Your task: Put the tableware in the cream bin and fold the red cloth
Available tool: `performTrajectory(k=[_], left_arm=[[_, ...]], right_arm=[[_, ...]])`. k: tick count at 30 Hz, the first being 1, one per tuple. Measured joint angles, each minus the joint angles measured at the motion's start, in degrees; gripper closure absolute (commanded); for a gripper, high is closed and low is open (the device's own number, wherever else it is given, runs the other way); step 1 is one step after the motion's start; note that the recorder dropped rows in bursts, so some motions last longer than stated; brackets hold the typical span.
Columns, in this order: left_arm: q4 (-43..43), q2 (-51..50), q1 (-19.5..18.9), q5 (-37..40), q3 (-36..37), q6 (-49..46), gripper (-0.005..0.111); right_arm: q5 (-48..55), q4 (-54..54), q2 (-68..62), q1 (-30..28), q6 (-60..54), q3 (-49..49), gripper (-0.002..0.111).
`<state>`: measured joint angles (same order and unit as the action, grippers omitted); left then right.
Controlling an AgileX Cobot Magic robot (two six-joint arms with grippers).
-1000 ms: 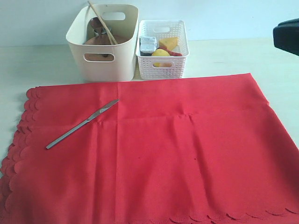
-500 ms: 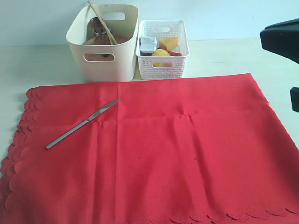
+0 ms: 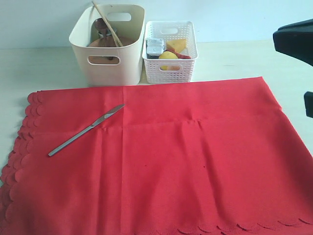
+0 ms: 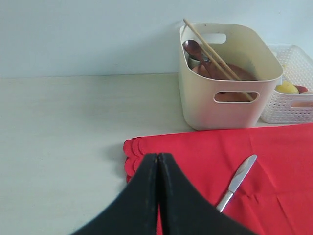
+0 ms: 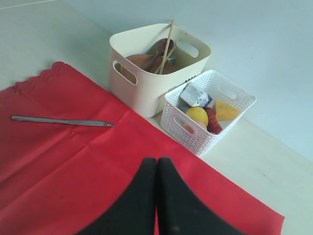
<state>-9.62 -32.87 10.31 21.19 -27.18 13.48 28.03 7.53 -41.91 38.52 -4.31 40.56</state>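
Red fabric covers most of the near half of the tabletop: the red cloth lies spread flat and unfolded. Its scalloped borders run along the tabletop's left and near edges, and faint creases cross its middle. The metal knife rests diagonally on the cloth's left part, its blade pointing towards the far edge and its handle towards the left edge.

Just behind the cloth's far border stands the cream bin, close to the far edge of the tabletop. The wooden chopsticks lean out over its rim. The dark wooden spoon and the round brown wooden plate sit inside it.

The white lattice basket stands right beside the bin, on the side nearer the tabletop's right edge. It holds a small milk carton, a wedge of cheese, a lemon and a sausage.

The left gripper has its black fingers pressed together with nothing between them. Its own camera shows it against the cloth's scalloped far-left corner, near the knife. The right gripper is likewise pressed together and empty, seen over the cloth on the basket's side. A dark part of the right arm shows at the right edge of the exterior view.
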Motion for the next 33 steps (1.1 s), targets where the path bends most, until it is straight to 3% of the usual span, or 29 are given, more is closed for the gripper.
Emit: performTrajectory(k=[17, 25, 33], left_arm=[[0.00, 0.00, 0.00, 0.00, 0.00, 0.00, 0.105], [0.00, 0.00, 0.00, 0.00, 0.00, 0.00, 0.105], [0.00, 0.00, 0.00, 0.00, 0.00, 0.00, 0.105]], right_arm=[[1.47, 1.03, 0.00, 0.00, 0.00, 0.00, 0.108], [11.33, 5.90, 0.00, 0.00, 2.57, -0.13, 0.108], [11.59, 6.00, 0.00, 0.00, 3.96, -0.13, 0.108]])
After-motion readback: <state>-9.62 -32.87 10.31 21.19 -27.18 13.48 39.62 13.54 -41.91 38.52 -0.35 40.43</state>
